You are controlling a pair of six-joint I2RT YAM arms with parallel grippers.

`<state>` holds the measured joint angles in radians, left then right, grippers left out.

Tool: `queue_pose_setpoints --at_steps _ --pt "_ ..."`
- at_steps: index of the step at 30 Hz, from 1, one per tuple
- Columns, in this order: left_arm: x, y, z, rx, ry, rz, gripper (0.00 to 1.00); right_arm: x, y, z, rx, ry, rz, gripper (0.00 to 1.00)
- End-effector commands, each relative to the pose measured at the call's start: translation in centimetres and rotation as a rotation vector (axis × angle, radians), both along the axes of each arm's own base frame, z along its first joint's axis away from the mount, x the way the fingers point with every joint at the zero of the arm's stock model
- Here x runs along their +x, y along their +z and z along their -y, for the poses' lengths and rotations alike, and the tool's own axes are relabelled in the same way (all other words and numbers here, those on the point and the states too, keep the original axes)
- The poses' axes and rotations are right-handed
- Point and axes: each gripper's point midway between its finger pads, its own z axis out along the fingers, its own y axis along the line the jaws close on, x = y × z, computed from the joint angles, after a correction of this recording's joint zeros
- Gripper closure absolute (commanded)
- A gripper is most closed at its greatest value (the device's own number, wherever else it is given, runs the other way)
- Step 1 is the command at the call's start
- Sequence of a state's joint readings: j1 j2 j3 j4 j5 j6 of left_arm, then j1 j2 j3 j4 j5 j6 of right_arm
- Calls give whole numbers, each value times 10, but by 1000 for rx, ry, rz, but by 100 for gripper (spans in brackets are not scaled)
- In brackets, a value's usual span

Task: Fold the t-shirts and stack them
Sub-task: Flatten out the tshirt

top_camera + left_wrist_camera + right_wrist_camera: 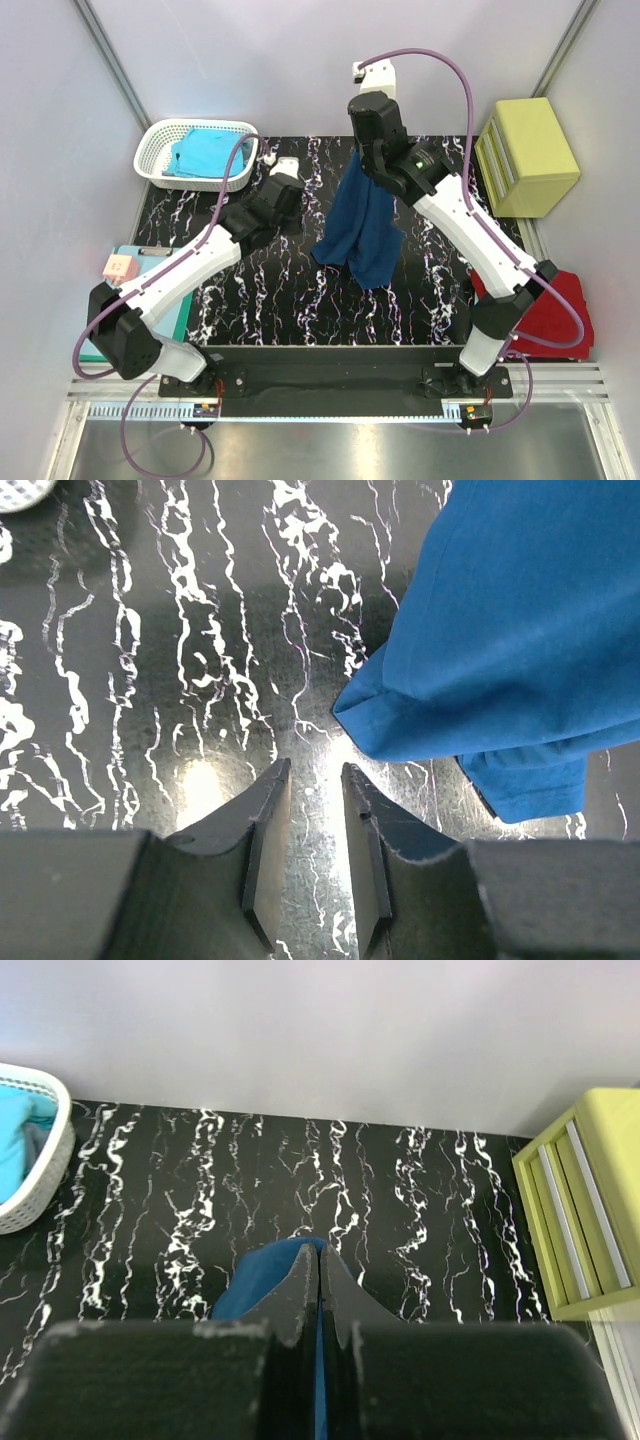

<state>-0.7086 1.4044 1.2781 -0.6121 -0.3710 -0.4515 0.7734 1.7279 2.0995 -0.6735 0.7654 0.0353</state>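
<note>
Hanging bunched from the right gripper (358, 152), the navy blue t-shirt (360, 230) droops over the middle of the black marbled table (250, 300). That gripper's jaws are pressed together on a pinch of the cloth at its top. The left gripper (315, 768) hovers low just beside the shirt's lower folds, jaws partly spread with nothing between them. A turquoise t-shirt (200, 150) lies in the white basket (150, 150) at far left, and a red t-shirt (555, 320) lies at the right edge.
</note>
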Motion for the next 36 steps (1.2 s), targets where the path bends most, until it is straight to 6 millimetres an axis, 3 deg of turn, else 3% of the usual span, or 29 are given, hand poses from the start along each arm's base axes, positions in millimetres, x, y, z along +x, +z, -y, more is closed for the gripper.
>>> queue_pose_setpoints --at_steps 1,5,6,7,12,15,19,22,23,25,26,30,36 --pt "3 -3 15 -59 -19 4 69 21 1 16 71 -57 13 100" --pt "2 -8 17 -49 -32 2 69 43 -1 24 103 -89 15 100" --pt "1 -10 18 -44 -35 -3 69 48 7 30 122 -100 30 100" --pt "0 -10 19 -42 -41 -5 69 56 -1 27 116 -105 18 100" --pt "-5 -13 22 -20 -67 -3 69 60 17 19 173 -65 38 100" --pt "-3 -10 20 -10 -63 11 68 49 37 19 209 -32 62 100" --pt "7 -6 28 -18 -68 6 65 15 72 34 234 -8 119 100" --pt "15 2 38 -44 -76 12 63 -13 87 48 215 -9 146 100" --pt "17 6 42 -54 -78 17 62 -19 83 50 189 -8 138 100" --pt "20 0 46 -52 -82 1 57 -38 96 66 180 -24 167 100" --pt "20 -2 49 -57 -85 -6 55 -43 92 67 170 -21 159 100" --pt "23 -31 58 -47 -93 -66 50 -71 106 94 175 -42 193 100" --pt "37 -58 84 -59 -116 -126 48 -84 100 109 153 -59 189 100"
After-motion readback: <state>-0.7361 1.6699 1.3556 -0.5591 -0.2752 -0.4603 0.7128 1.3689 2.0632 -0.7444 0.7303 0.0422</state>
